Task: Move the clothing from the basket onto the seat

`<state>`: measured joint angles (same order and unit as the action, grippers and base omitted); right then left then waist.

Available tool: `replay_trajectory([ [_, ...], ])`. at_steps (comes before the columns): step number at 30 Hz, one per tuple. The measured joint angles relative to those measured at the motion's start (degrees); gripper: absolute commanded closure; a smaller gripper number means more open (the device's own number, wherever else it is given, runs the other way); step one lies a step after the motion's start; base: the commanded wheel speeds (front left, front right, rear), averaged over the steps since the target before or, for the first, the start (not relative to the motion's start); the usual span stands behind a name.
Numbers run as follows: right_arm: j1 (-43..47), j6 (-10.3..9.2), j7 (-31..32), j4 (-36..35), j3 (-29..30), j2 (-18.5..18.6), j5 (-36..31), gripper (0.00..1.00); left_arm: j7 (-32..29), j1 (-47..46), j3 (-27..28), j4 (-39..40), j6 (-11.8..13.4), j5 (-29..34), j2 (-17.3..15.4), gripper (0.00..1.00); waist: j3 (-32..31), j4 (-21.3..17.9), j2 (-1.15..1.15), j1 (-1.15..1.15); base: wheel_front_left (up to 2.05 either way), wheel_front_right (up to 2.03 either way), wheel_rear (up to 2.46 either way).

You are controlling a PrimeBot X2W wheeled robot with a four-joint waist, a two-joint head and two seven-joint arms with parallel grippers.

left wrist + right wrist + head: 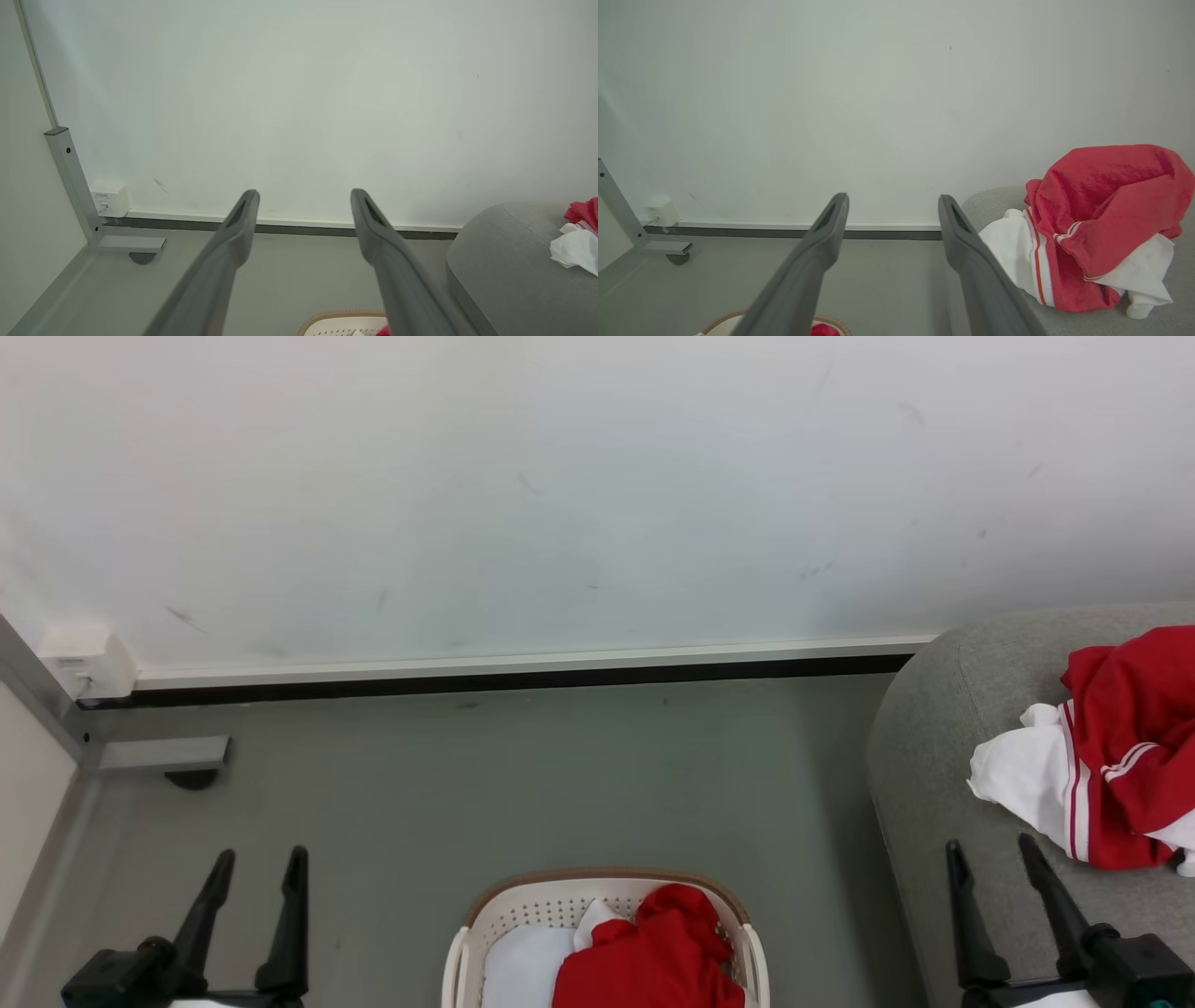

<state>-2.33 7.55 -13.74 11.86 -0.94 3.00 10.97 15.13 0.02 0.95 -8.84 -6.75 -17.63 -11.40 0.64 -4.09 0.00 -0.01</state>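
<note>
Grey floor met a pale wall. The left gripper [261, 854] and right gripper [990, 845] hung empty, jaws spread. One bright red-and-white fabric garment [1120, 747] lay on the grey upholstered sofa [934, 756]. A second red garment [653, 952] sat in the white perforated plastic basket [523, 891], and the next grab wanted a deep pinch at its bunched middle.

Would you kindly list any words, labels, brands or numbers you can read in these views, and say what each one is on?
None can be read.
The small white wall box carries a tiny label, too small to read.
The clothing, basket and sofa show no lettering.
</note>
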Motion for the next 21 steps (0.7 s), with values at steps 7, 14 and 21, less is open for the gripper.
replay_trajectory([
  [7, -1.54, 0.0, -0.96, 1.3, -1.9, -0.15, 1.18, 0.0, 0.0, -0.33, 0.9, 0.09, -0.56, 0.74, 0.79, 0.0, 0.77, -0.56, 0.0, 0.01, 0.0, 0.0, 0.0],
  [14, -2.27, 0.0, -1.19, 1.88, -2.75, -0.15, 1.6, 0.0, 0.0, -0.75, 0.34, 0.42, -0.77, 0.86, 0.67, 0.0, 1.33, -1.03, 0.0, 0.01, 0.0, 0.0, 0.0],
  [21, -2.4, 0.0, -1.23, 2.18, -2.98, -0.15, 1.62, 0.0, 0.0, -0.83, -0.12, 0.3, -0.78, 0.3, 0.21, 0.0, 1.29, -1.51, 0.0, 0.01, 0.0, 0.0, 0.0],
])
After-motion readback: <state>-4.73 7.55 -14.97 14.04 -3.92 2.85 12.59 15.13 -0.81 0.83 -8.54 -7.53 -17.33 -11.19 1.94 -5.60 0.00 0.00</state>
